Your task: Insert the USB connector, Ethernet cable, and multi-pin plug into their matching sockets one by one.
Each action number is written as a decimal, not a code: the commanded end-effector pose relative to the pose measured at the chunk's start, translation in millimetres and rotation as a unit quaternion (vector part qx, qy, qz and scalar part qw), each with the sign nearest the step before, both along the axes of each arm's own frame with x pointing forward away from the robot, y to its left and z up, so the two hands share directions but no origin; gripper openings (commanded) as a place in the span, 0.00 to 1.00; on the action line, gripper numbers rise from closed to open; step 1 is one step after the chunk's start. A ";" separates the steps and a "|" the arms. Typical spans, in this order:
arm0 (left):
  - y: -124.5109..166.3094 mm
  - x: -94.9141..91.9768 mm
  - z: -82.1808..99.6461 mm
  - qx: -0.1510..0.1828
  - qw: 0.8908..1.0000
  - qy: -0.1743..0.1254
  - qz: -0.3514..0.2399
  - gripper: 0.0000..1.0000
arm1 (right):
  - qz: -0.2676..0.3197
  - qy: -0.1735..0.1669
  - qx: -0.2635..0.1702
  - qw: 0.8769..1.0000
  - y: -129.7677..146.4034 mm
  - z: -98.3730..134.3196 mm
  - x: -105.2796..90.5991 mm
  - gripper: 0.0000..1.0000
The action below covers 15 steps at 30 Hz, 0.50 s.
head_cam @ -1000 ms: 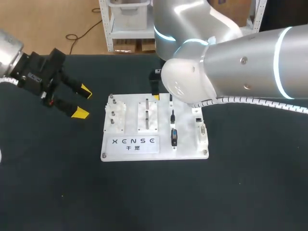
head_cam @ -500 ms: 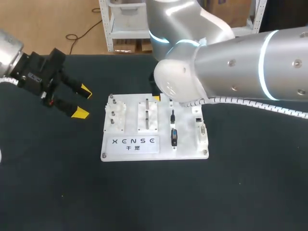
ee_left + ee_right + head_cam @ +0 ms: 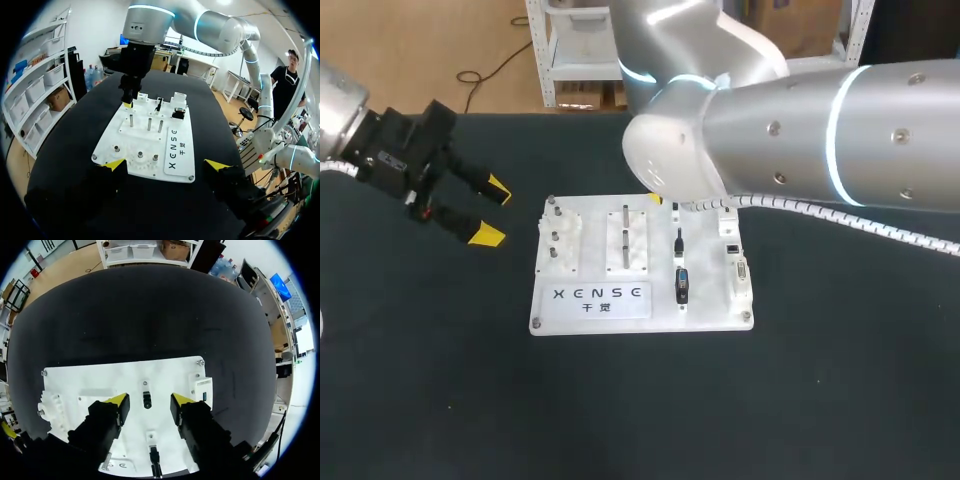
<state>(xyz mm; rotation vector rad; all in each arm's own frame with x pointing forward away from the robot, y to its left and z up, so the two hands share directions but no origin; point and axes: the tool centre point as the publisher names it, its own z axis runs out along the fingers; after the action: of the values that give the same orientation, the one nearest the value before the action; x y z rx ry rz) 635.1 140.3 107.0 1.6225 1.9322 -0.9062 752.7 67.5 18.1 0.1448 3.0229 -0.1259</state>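
The white board (image 3: 640, 268) lies mid-table and carries the plugs and sockets. A small black plug (image 3: 147, 400) stands in its holder between my right gripper's (image 3: 148, 400) yellow tips, with a gap on each side; the gripper is open. In front of it sits a second black plug (image 3: 154, 456). Beside the fingers is a white socket block (image 3: 203, 388). In the head view my right arm hides that gripper save one yellow tip (image 3: 655, 199). The dark multi-pin plug (image 3: 682, 286) lies near the board's right side. My left gripper (image 3: 488, 212) hangs open and empty, left of the board.
Several metal pegs (image 3: 553, 237) and two upright white fixtures (image 3: 626, 238) stand on the board's left and middle. Sockets (image 3: 740, 268) line its right edge. Black tabletop (image 3: 640, 400) surrounds the board.
My right arm has shifted left and lower over the board's far edge, and its fingers have come closer together around the small black plug. The left arm has not moved.
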 end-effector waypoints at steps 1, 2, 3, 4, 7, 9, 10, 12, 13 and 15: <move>0.3 0.3 -0.8 -0.001 1.000 -0.001 0.000 1.00 | -0.001 0.009 0.001 1.000 1.5 -2.2 4.2 0.47; 0.3 0.3 -0.8 -0.001 1.000 -0.001 0.000 1.00 | -0.001 0.010 0.002 1.000 1.5 -2.8 4.2 0.45; 0.3 0.3 -0.8 -0.001 1.000 -0.001 0.000 1.00 | -0.001 0.011 0.004 1.000 1.6 -3.1 4.2 0.45; 0.3 0.3 -0.8 -0.001 1.000 -0.001 0.000 1.00 | -0.002 0.012 0.005 1.000 1.6 -3.5 4.2 0.43; 0.3 0.3 -0.8 -0.001 1.000 -0.001 0.000 1.00 | -0.004 0.016 0.008 1.000 1.7 -3.7 4.1 0.40; 0.3 0.3 -0.8 -0.001 1.000 -0.001 0.000 1.00 | -0.005 0.017 0.008 1.000 1.2 -4.5 4.5 0.39; 0.3 0.3 -0.8 -0.001 1.000 -0.001 0.000 1.00 | -0.005 0.018 0.009 1.000 1.1 -4.8 4.6 0.38; 0.3 0.3 -0.8 -0.001 1.000 -0.001 0.000 1.00 | -0.005 0.019 0.011 1.000 0.4 -4.7 4.5 0.38; 0.3 0.3 -0.8 -0.001 1.000 -0.001 0.000 1.00 | -0.005 0.020 0.013 1.000 -0.1 -4.8 4.5 0.38; 0.3 0.3 -0.8 -0.001 1.000 -0.001 0.000 1.00 | -0.005 0.020 0.013 1.000 -1.1 -5.6 4.3 0.37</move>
<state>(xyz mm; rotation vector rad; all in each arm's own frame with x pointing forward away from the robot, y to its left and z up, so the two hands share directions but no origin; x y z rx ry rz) 635.1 140.3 107.0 1.6225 1.9322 -0.9061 757.7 68.6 12.7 0.1599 3.0667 -0.0964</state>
